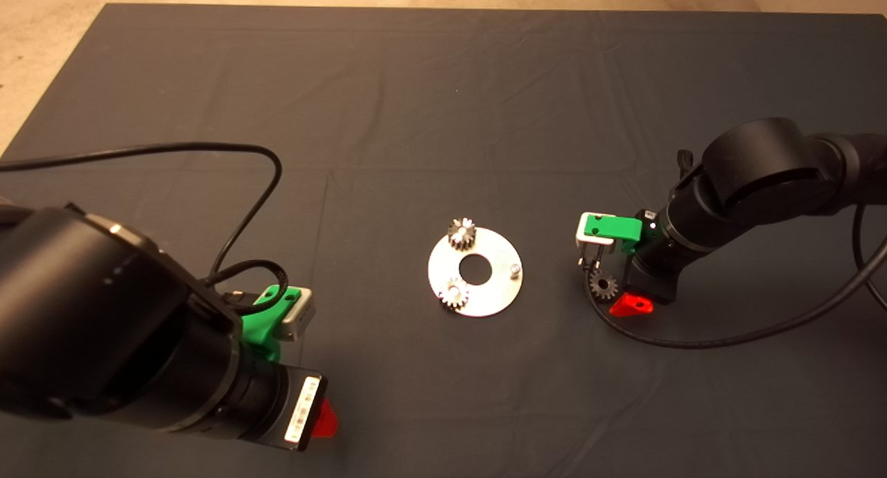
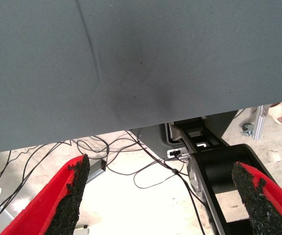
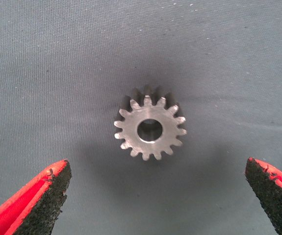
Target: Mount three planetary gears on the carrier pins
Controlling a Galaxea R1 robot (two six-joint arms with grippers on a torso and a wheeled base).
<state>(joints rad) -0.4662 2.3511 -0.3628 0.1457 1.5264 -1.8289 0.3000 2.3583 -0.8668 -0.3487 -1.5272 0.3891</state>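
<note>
Lighting's even and soft overhead, glare on the disc (image 1: 485, 292), faint shadow under the gear (image 3: 150, 129), everything pretty sharp.

The mat (image 1: 416, 104) is dark grey, plain, with faint creases. On it the disc (image 1: 495, 294) is shiny silver. Two gears sit on the disc, one (image 1: 461, 233) at its far edge and one (image 1: 454, 295) at its near left, both dark-sided with bright silver faces. A silver pin (image 1: 514, 269) stands at the disc's right. Right of the disc lies a third gear (image 3: 150, 128), grey steel with a pale face. The right gripper (image 3: 155, 196) beside it is black with a green camera mount, red fingers (image 3: 30, 200) and black pads. The left gripper (image 2: 163, 196), left of the disc, has the same colours. Both arms are black.
</note>
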